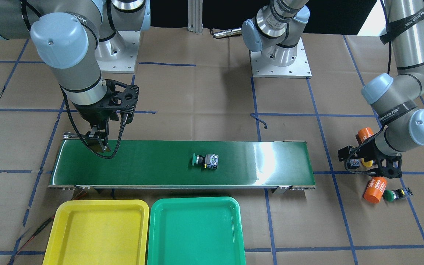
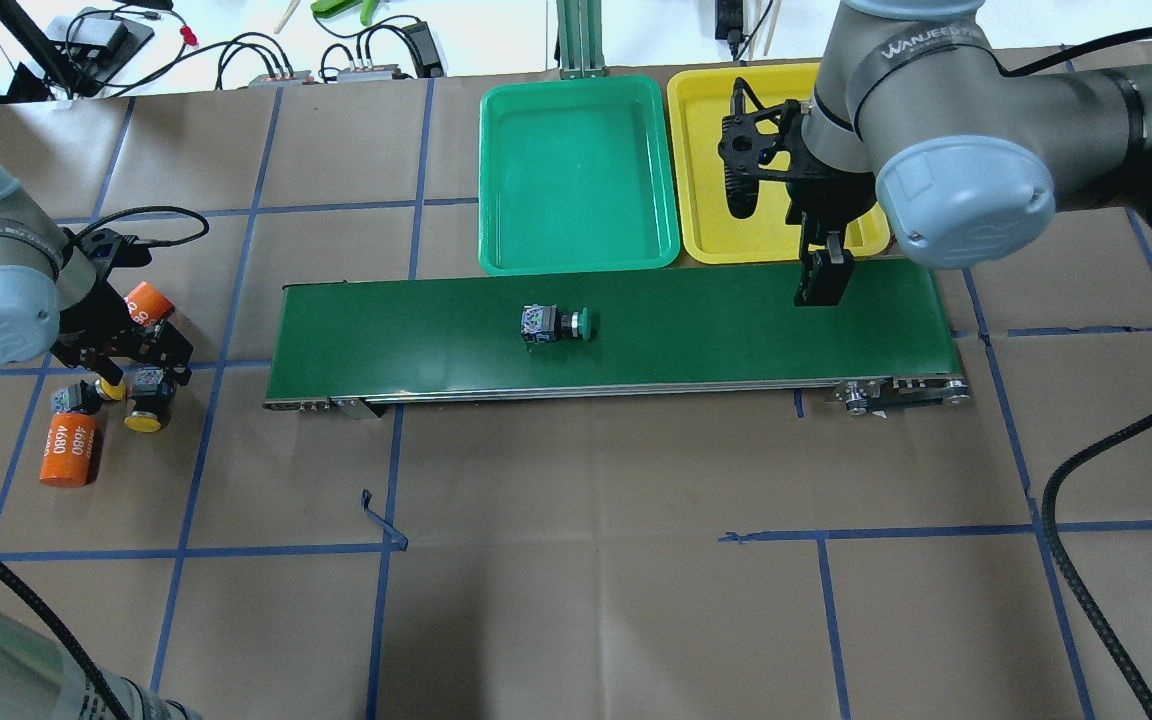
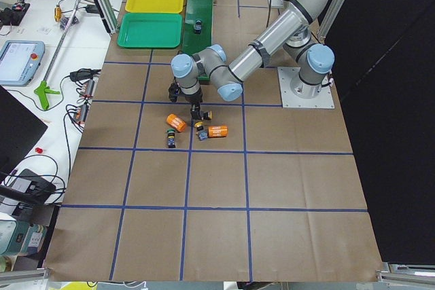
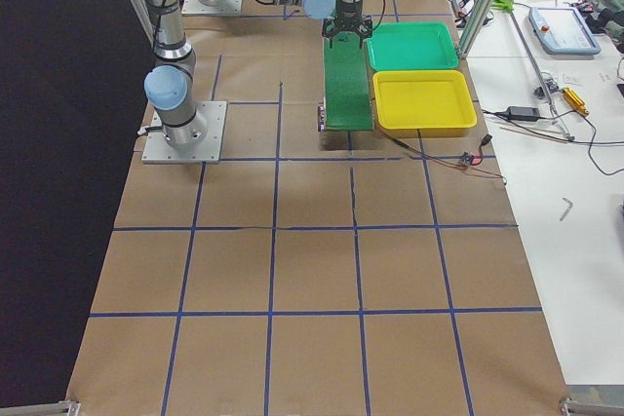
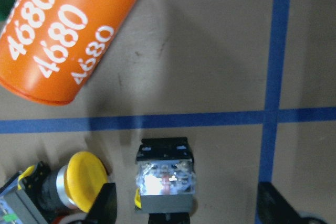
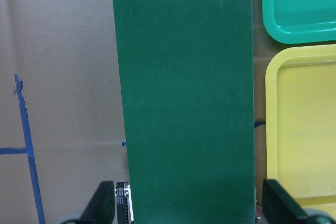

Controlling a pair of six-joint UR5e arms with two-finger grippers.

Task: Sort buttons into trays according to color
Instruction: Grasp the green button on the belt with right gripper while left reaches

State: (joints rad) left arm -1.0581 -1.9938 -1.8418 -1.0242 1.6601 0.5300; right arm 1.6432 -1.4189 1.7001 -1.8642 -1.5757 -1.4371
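Observation:
A green-capped button (image 1: 205,161) lies on its side mid-conveyor. My right gripper (image 2: 821,280) hangs open over the belt's end beside the yellow tray (image 2: 706,160), nothing between its fingers (image 6: 102,205). The green tray (image 2: 576,170) sits next to the yellow one, and both hold nothing. My left gripper (image 5: 186,205) is open, low over the table, its fingers (image 5: 105,205) either side of a yellow button's grey-black body (image 5: 165,177) without touching it. A second yellow button (image 5: 79,177) lies just beside it. Another green button (image 1: 394,194) rests on the table near an orange cylinder.
The dark-green conveyor belt (image 2: 696,320) runs across the table in front of the trays. Two orange cylinders marked 4680 (image 2: 68,450) (image 2: 148,303) lie close around the left gripper. Cables and tools sit beyond the table's far edge.

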